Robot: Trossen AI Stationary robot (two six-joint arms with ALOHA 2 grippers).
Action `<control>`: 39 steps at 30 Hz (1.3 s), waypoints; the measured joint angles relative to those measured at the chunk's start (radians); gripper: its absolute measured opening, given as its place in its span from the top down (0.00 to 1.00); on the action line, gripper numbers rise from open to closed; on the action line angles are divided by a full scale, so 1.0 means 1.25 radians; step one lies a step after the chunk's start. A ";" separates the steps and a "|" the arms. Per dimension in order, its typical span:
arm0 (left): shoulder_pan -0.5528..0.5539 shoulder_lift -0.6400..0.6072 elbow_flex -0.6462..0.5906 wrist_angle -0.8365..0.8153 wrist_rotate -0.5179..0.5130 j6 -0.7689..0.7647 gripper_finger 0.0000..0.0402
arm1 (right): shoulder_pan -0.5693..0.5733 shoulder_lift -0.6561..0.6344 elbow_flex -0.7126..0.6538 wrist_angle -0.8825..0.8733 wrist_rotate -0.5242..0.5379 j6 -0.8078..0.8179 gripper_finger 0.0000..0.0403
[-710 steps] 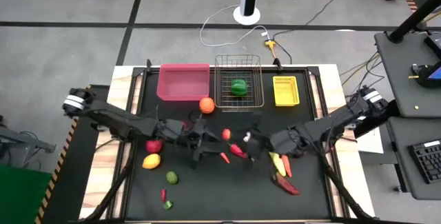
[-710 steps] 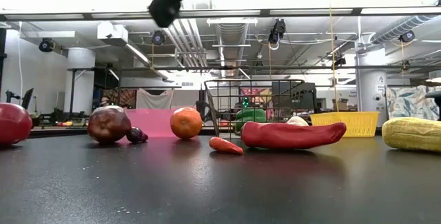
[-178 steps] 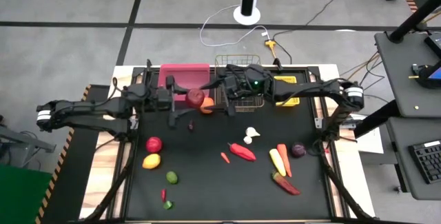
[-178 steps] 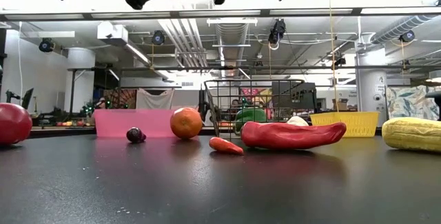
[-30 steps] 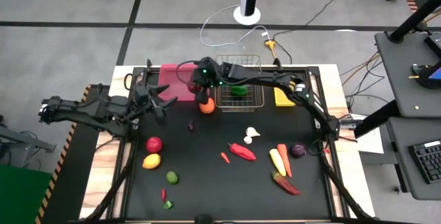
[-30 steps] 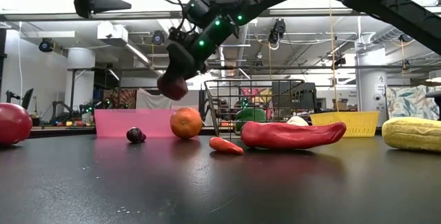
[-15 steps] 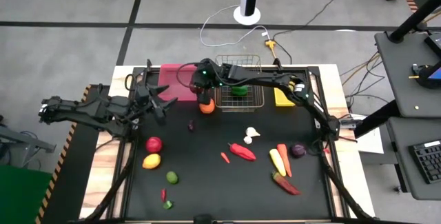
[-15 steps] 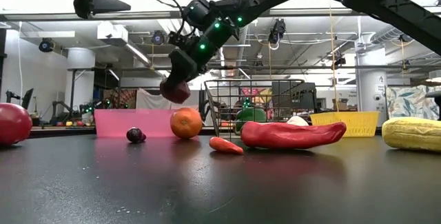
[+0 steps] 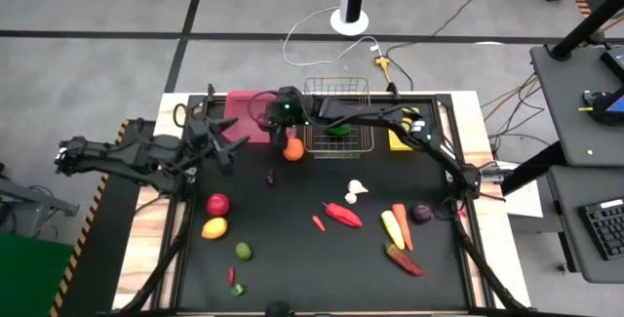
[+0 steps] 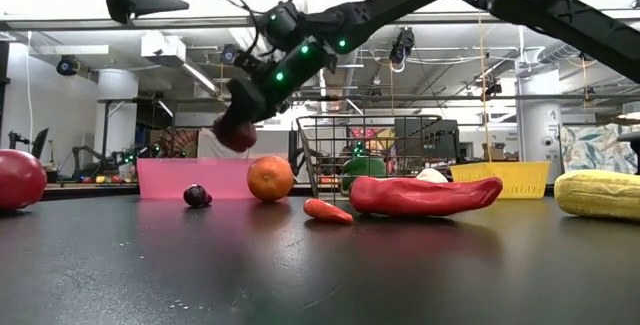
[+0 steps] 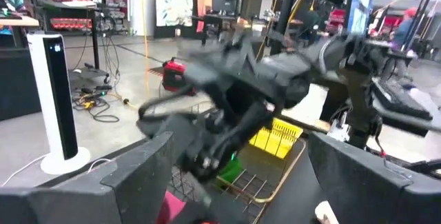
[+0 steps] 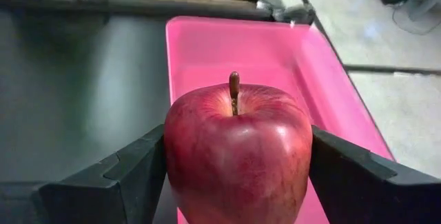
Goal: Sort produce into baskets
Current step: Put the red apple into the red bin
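My right gripper (image 12: 238, 179) is shut on a red apple (image 12: 238, 148) and reaches from the right over the pink bin (image 12: 275, 52) at the table's far left. In the low view the apple (image 10: 235, 133) hangs above the bin's wall (image 10: 165, 178). My left gripper (image 11: 244, 182) waits open at the left edge (image 9: 222, 146), with nothing between its fingers. The wire basket (image 9: 336, 91) holds a green pepper (image 9: 336, 130). The yellow bin (image 9: 400, 137) is partly behind my right arm. Loose produce lies on the black mat. My right gripper pinches the apple by its two opposite sides (image 12: 176, 162) between its two fingers (image 12: 131, 172). The fingers come from the table's right, slanting a little downward. The apple sits upright, stem up, lifted clear above the pink bin.
An orange (image 9: 292, 148) lies just in front of the bins. A second red apple (image 9: 217, 204), a lemon (image 9: 214, 227) and a lime (image 9: 243, 251) lie near left. Garlic (image 9: 356, 188), a red pepper (image 9: 341, 214), corn (image 9: 391, 227), a carrot (image 9: 401, 221) and an onion (image 9: 421, 213) lie to the right.
My right gripper has carried the apple a little toward the table's left and down, over the pink bin, and has tipped its fingers somewhat lower. The apple stays upright in the hold.
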 joint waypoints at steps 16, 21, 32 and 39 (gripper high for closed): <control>0.000 -0.009 0.000 0.008 0.001 0.019 0.22 | -0.006 0.060 0.015 0.069 -0.001 0.052 0.27; 0.000 -0.008 0.000 0.007 0.001 0.019 0.22 | -0.006 0.068 0.014 0.048 -0.001 0.054 0.27; 0.000 -0.008 0.000 0.003 0.001 0.021 0.22 | -0.008 0.067 0.013 0.018 -0.001 0.052 0.25; 0.000 -0.008 0.000 0.001 0.001 0.021 0.22 | -0.008 0.067 0.013 0.016 -0.001 0.053 0.17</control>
